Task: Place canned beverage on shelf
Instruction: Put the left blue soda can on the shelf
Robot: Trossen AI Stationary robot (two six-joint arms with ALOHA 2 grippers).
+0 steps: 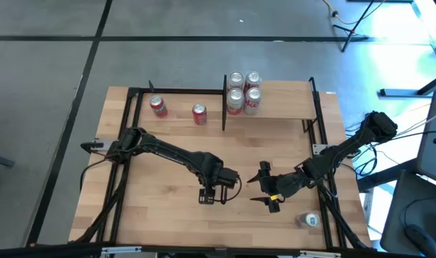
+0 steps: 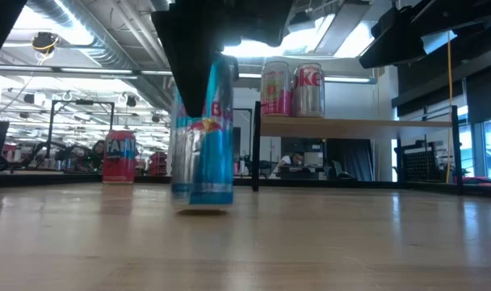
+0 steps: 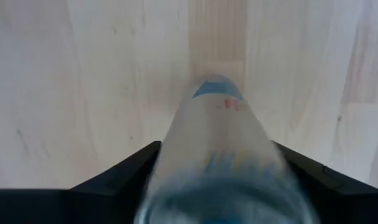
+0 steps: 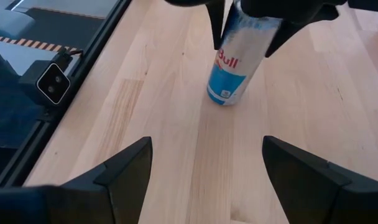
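My left gripper (image 1: 212, 195) clamps a slim blue-and-silver can (image 2: 205, 129), apparently just off the table at centre frame; my right gripper (image 1: 267, 188) waits wide open. The raised light-wood shelf (image 1: 290, 107), upper right, holds four cans.

Cans on shelf (image 1: 275, 107): four (image 1: 244, 92)
Red cans on table: two (image 1: 178, 110)
Blue can: one (image 4: 234, 62)
Lying can: one (image 1: 309, 220)
Arms: two

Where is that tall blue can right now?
The blue can is upright near the table's middle, gripped by the left claw, with the open right claw beside it.
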